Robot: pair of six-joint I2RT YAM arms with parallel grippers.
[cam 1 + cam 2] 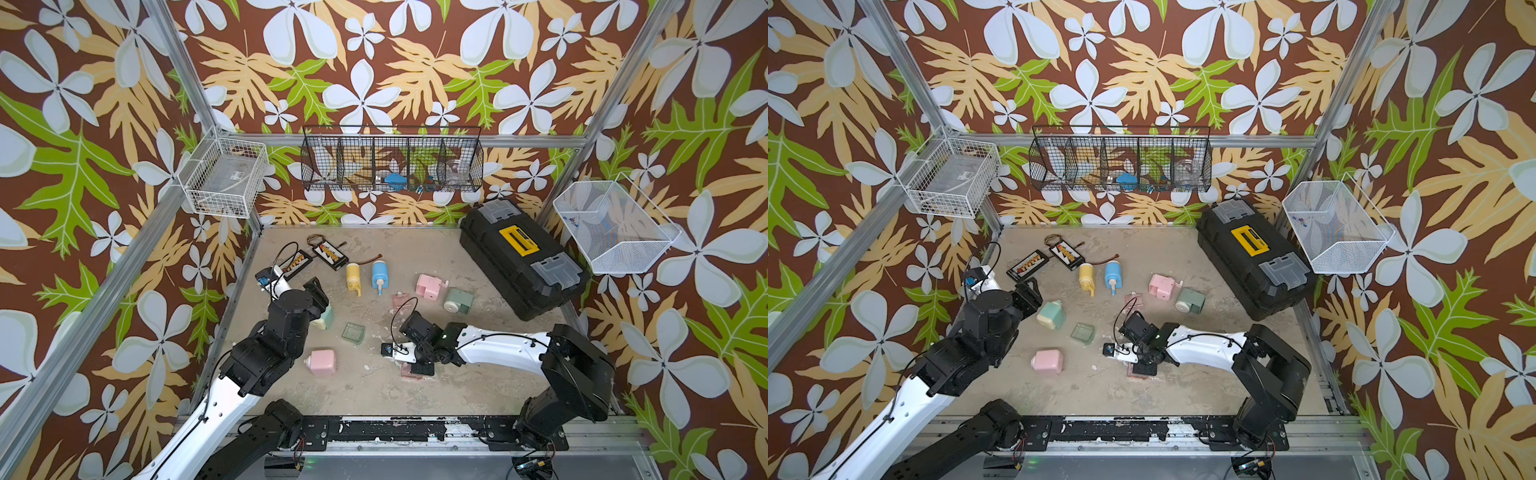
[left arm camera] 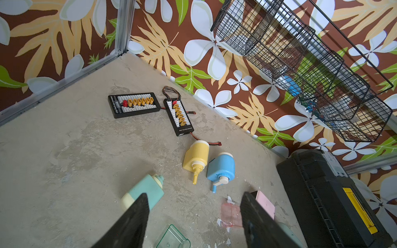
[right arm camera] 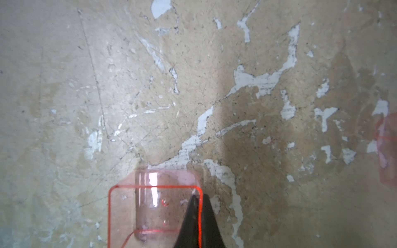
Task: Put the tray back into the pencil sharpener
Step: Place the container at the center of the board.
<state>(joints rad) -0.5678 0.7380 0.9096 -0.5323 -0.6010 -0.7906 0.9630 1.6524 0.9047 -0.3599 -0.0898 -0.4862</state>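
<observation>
The table [image 1: 457, 386] is worn and patchy. Its largest load is a black toolbox [image 1: 519, 257] at the far right corner. Two charging boards [image 2: 134, 105] lie at the far left.

Six pencil sharpeners lie scattered between them. A yellow sharpener [image 1: 353, 277] and a blue sharpener [image 1: 379, 275] lie side by side. A pink crank sharpener [image 1: 430, 286] sits just beside a green sharpener [image 1: 459, 300]. A teal sharpener [image 1: 1051, 314] lies near the left arm, and a pink sharpener [image 1: 322, 362] lies on its side nearer the front.

A clear green tray [image 1: 353, 332] sits alone mid-table, and a second pink tray [image 1: 401, 299] lies near the crank sharpener.

The left end effector [image 2: 193, 221] hangs released, with its jaws spread wide above the table near the teal sharpener, gripping nothing.

The right end effector [image 3: 198, 197] is clenched on one side wall of the clear pink tray [image 3: 124, 214], one finger inside the rim and one outside. That tray sits low at the front centre of the table, open side up and apart from the pink sharpener. Whether it rests on the surface cannot be told.
</observation>
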